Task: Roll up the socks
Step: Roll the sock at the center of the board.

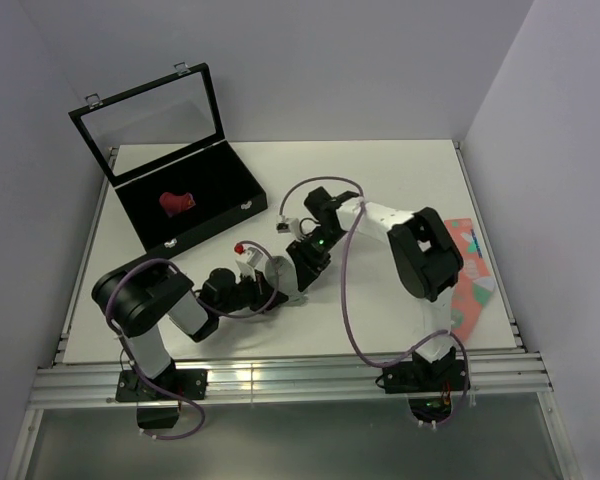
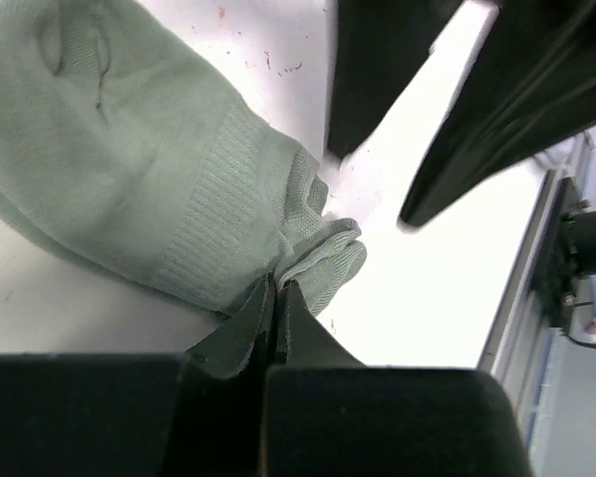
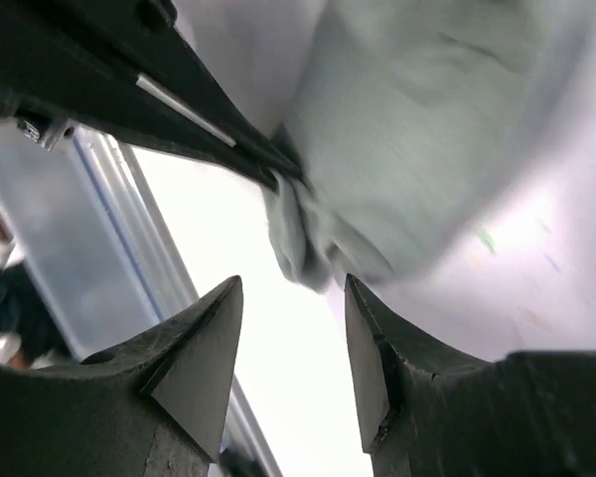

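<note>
the left gripper (image 2: 276,288) is clamped on the cuff edge of the grey sock (image 2: 149,169), which lies mid-table, nearer the near edge; the right gripper (image 3: 293,288) is half open just beside that cuff; the red sock (image 1: 177,202) sits bunched in the black case (image 1: 220,190) near the far left corner
</note>
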